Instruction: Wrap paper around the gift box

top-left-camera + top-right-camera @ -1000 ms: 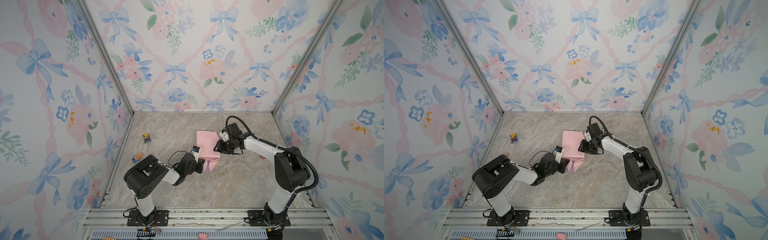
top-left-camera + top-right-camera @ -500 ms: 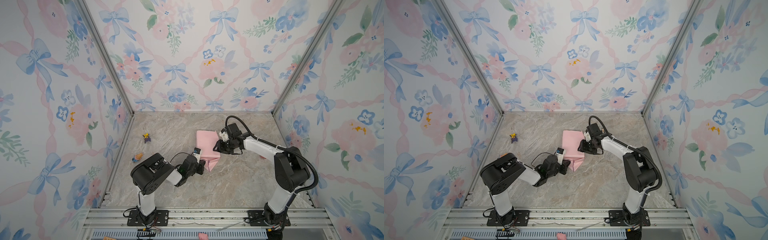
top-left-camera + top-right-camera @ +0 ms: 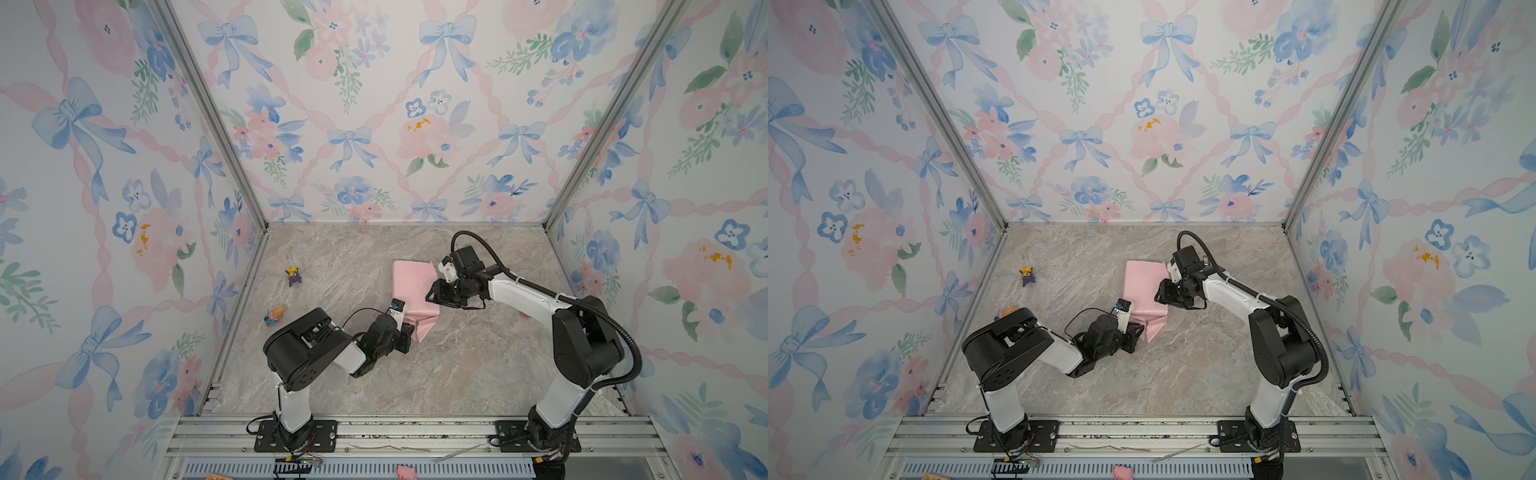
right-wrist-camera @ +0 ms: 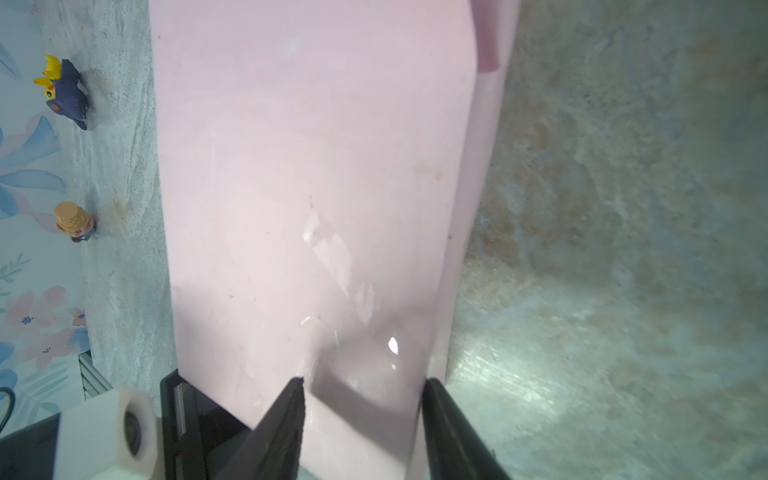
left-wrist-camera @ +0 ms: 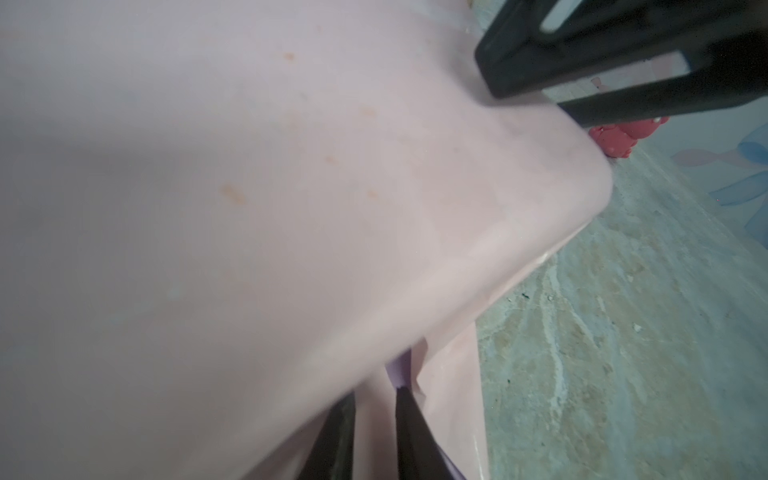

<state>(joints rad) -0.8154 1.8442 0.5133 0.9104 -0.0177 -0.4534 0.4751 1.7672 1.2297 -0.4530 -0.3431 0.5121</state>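
Observation:
The paper [image 3: 415,286] [image 3: 1144,286] lies folded into a pale pink parcel on the marble floor, with a loose flap at its near end showing a sliver of lilac. The gift box is hidden. My left gripper [image 3: 409,332] [image 3: 1138,330] sits at that near flap. In the left wrist view the left gripper [image 5: 374,399] has its jaws slightly apart, with the paper [image 5: 291,208] in the narrow gap. My right gripper [image 3: 432,295] [image 3: 1160,293] [image 4: 363,382] is open and rests on the parcel's top by its right edge, over the paper [image 4: 311,166].
A purple-and-yellow toy [image 3: 294,276] [image 4: 64,93] and an orange cone-shaped toy [image 3: 275,314] [image 4: 74,220] sit near the left wall. A red toy [image 5: 619,137] lies beyond the parcel on the right. Flowered walls close three sides. A metal rail [image 3: 415,428] runs along the front.
The left gripper's jaws have parted a little at the near flap, and the left arm's elbow has swung right. The right arm has stayed put.

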